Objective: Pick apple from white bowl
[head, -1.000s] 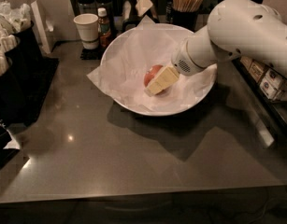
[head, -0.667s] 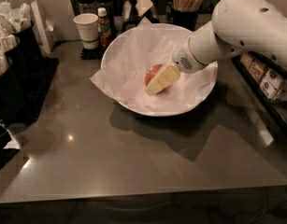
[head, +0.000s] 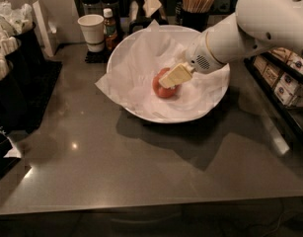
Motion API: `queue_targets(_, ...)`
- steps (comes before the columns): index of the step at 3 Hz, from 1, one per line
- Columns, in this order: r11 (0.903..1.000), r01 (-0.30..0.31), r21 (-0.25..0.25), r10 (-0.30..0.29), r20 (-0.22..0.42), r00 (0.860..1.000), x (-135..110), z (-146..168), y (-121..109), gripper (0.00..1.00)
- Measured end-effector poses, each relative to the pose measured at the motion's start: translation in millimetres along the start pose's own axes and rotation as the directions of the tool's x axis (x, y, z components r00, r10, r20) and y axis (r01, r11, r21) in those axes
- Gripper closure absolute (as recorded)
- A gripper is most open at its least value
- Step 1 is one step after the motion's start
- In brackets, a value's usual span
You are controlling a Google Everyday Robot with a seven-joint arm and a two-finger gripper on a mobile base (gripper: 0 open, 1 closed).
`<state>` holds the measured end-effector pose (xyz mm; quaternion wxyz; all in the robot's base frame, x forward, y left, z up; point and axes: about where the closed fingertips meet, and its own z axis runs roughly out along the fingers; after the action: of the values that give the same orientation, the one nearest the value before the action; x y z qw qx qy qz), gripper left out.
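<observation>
— Where is the apple (head: 163, 88)?
— On the grey counter (head: 116, 177), in the middle of the white bowl (head: 203, 108).
— And the gripper (head: 174, 76)?
— Against the apple's upper right; whether it grips cannot be told. A paper cup (head: 91, 31) stands behind.

The arm (head: 269, 23) is a bulky, smooth white shell with rounded edges and a few small dark round dots on its surface. It narrows to a white cylindrical wrist (head: 212, 51) ringed by a thin tan band, with a grey patch of fine dots (head: 204, 62) on its end. The gripper (head: 173, 77) is pale cream-yellow and flat-sided, near the far edge of the bench (head: 141, 167), slightly right of the middle.
</observation>
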<state>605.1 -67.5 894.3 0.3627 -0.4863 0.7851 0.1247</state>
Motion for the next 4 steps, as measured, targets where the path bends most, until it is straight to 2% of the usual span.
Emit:
queue_targets(1, 0.9999, 0.01, 0.006, -0.01, 0.009, 1.0, -4, -6, 3, 0.41)
queue_targets(2, 0.9999, 0.01, 0.006, -0.01, 0.01, 1.0, -4, -7, 3, 0.35)
queue_targets(3, 0.9994, 0.014, -0.032, -0.014, 0.006, 1.0, -3, 4, 4, 0.28)
queue_targets(4, 0.9972, 0.011, -0.073, -0.011, -0.001, 1.0, 0, 16, 5, 0.31)
